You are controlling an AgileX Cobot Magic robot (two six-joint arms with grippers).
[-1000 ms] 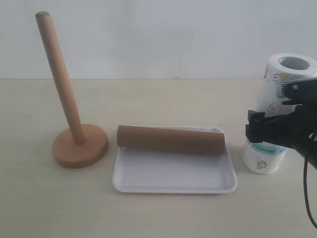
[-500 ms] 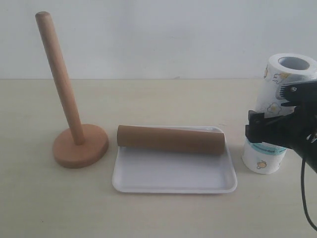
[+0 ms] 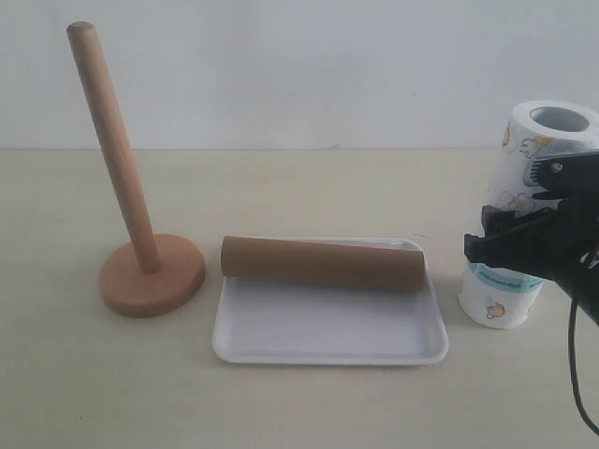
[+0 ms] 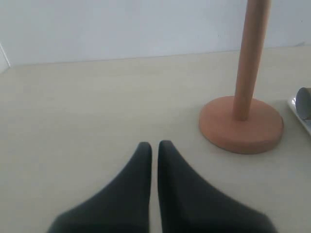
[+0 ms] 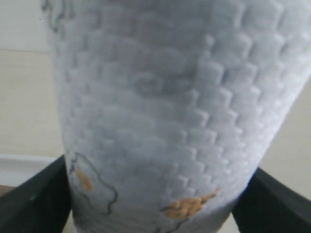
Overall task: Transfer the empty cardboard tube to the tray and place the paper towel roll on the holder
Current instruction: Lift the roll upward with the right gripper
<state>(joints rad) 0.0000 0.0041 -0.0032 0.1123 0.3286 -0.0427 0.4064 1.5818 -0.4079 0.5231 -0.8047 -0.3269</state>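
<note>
Note the right gripper (image 3: 501, 245), fingers clamped on opposite flanks of the upright paper towel roll (image 3: 502, 297) just beside the right end of the tray (image 3: 328, 354) — a mid-height hold, likely chosen to keep the hollow core vertical for threading over the post of the holder (image 3: 153, 276). Find the empty cardboard tube (image 3: 323, 264) lying along the back of the tray, and the left gripper (image 4: 154, 148) — fingers pressed together on nothing — held well above the table, short of the holder.

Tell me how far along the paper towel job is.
Done: the cardboard tube lies in the white tray. In hand: the right gripper clasps the paper towel roll, not yet lifted off the table. Left: slide it onto the bare wooden holder.
</note>
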